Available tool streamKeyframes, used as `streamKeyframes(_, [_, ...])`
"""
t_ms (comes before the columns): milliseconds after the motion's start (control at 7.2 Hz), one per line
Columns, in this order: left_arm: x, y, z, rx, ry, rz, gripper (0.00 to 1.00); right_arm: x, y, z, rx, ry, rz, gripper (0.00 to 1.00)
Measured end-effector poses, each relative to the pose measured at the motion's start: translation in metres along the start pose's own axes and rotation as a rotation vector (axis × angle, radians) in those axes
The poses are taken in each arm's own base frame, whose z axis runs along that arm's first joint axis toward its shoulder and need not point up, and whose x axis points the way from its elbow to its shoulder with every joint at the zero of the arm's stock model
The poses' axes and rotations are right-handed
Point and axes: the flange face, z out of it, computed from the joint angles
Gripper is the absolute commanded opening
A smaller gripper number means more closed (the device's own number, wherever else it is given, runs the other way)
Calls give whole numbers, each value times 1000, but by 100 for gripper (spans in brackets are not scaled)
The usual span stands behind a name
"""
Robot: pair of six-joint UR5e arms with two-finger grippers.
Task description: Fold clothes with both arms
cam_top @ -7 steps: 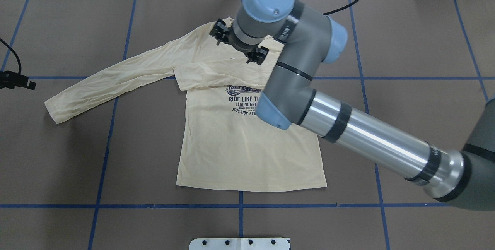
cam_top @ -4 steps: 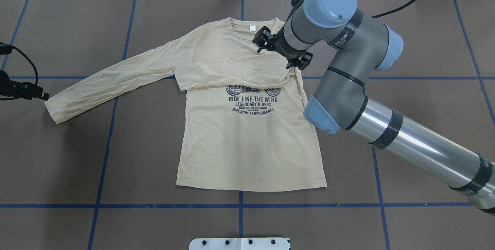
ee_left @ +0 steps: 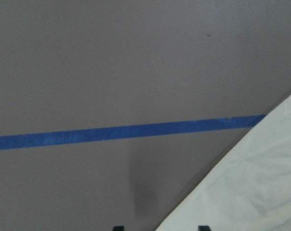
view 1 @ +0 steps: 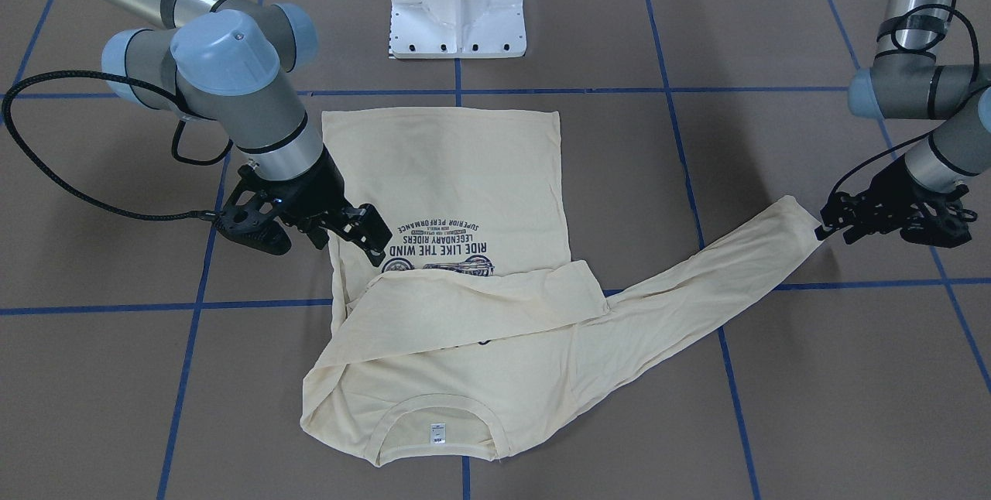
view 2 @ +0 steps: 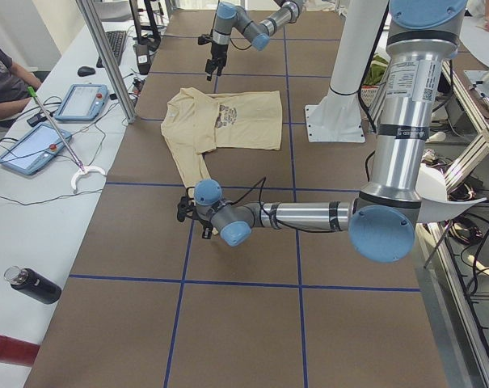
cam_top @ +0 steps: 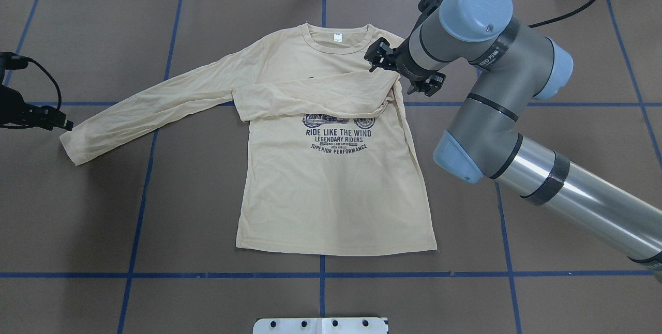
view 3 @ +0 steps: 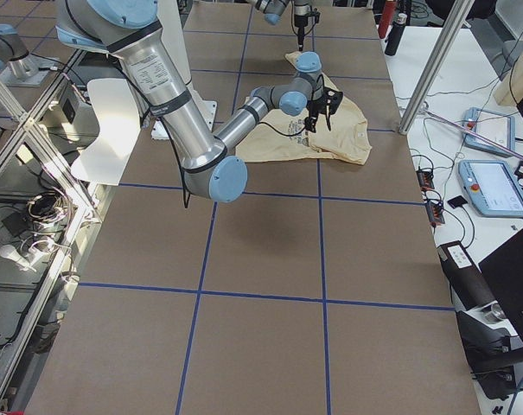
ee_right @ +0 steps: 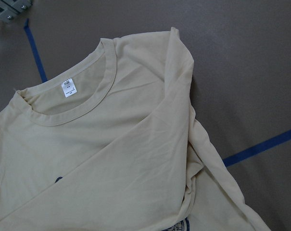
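**Position.** The shirt [cam_top: 331,194] lies flat and front up on the brown surface [cam_top: 569,39]. Its body runs lengthwise away from the robot, collar at the far end and hem nearest the base. One sleeve [cam_top: 310,93] is folded across the chest and covers the top of the print [cam_top: 339,140]. The other sleeve [cam_top: 155,106] stretches out to the robot's left, slanting back toward the robot's side.

**Views compared.** The overhead view catches only the black tip of the left arm at its edge. The front-facing view shows more of the left arm [view 1: 921,90], its jaws just beside the cuff [view 1: 793,214]. The left wrist camera shows two jaw tips apart, with the sleeve edge and a blue tape line [ee_left: 126,132] ahead of them and nothing clamped. The right arm [cam_top: 481,65] holds its jaws spread and empty over the shirt's shoulder edge. Only its wrist camera shows the neck label [ee_right: 68,89] close up.
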Motion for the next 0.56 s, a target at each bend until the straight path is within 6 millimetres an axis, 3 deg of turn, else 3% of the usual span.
streamKeyframes(556, [-4,7,3,-35,15,-12,57,10,1,8,1,18,2,99])
